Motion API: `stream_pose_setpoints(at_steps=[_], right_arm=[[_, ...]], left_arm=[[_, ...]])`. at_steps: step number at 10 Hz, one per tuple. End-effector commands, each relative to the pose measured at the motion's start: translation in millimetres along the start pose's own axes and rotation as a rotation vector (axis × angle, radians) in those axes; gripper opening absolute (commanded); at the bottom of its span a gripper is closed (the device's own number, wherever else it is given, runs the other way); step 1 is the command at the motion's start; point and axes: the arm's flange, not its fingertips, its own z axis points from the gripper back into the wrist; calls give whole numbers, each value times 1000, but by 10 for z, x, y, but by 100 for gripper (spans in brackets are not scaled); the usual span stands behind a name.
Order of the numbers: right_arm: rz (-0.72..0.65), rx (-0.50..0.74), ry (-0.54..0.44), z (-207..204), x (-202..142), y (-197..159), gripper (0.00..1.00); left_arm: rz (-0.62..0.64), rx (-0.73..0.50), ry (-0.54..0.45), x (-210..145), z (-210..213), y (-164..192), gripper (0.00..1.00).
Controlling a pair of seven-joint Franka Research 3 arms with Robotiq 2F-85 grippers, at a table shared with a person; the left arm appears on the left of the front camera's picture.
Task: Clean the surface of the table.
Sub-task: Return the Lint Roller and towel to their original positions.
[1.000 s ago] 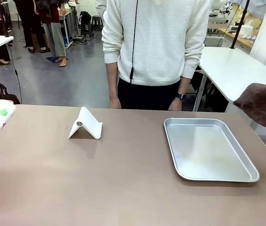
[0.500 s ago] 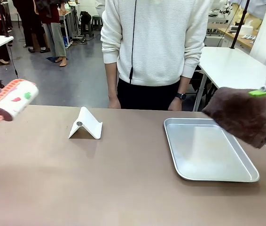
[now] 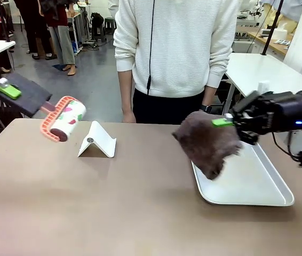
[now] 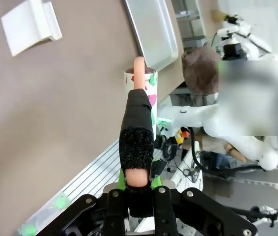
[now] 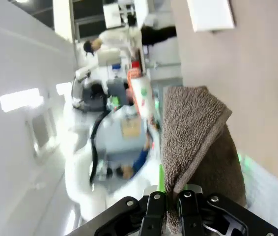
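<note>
The table (image 3: 113, 208) has a tan-brown top. My left gripper (image 3: 7, 88) hovers beyond its far left corner, shut on the dark-wrapped handle of a lint roller (image 3: 63, 125) whose orange-framed head hangs above the table's far left. In the left wrist view, my left gripper (image 4: 138, 186) clamps the handle and the lint roller (image 4: 141, 86) points away. My right gripper (image 3: 227, 124) reaches in from the right, shut on a brown towel (image 3: 207, 141) that droops over the tray's far left corner. In the right wrist view, the brown towel (image 5: 193, 142) hangs from my right gripper (image 5: 171, 199).
A metal tray (image 3: 252, 184) lies on the table's right half. A white folded stand (image 3: 97, 141) sits far left of centre. A person in a white sweater (image 3: 175, 48) stands at the far edge, hands by their sides. A white table (image 3: 268, 74) stands behind on the right.
Both arms have swung inward. The lint roller has moved right, over the table's far left. The towel has moved left, from beyond the tray's right side to its far left corner.
</note>
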Motion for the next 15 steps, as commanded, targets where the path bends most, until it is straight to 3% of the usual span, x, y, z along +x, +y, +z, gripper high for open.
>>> stream_pose_setpoints(at_steps=[1, 2, 4, 6, 7, 8, 12, 13, 14, 15], right_arm=[[50, -88, -278, -515, -138, -167, 7], [72, -132, -337, -623, -66, -247, 7], [-8, -175, -212, -812, -9, -440, 7], [-70, -161, -146, -828, 5, -530, 7], [-174, -62, 35, -651, 64, -465, 7], [-44, -190, -185, -923, -8, -519, 7], [-44, -190, -185, -923, -8, -519, 7], [-61, -182, -160, -846, 34, -526, 7], [-32, -185, -206, -1059, 137, -531, 7], [-20, -185, -177, -1265, 217, -557, 7]], left_arm=[[9, -28, 3, -90, -163, -135, 19], [-1, -40, 17, -105, -205, -172, 19], [19, -52, 13, -79, -269, -193, 19], [63, -47, -9, 16, -376, -169, 19], [71, -103, 49, 61, -378, -1, 19], [20, -28, 19, -27, -298, -146, 19], [33, -33, 27, 1, -325, -94, 19], [-10, -43, 34, 158, -414, -194, 19], [8, -38, 66, 450, -580, -244, 19], [59, 24, 74, 700, -762, -287, 19]])
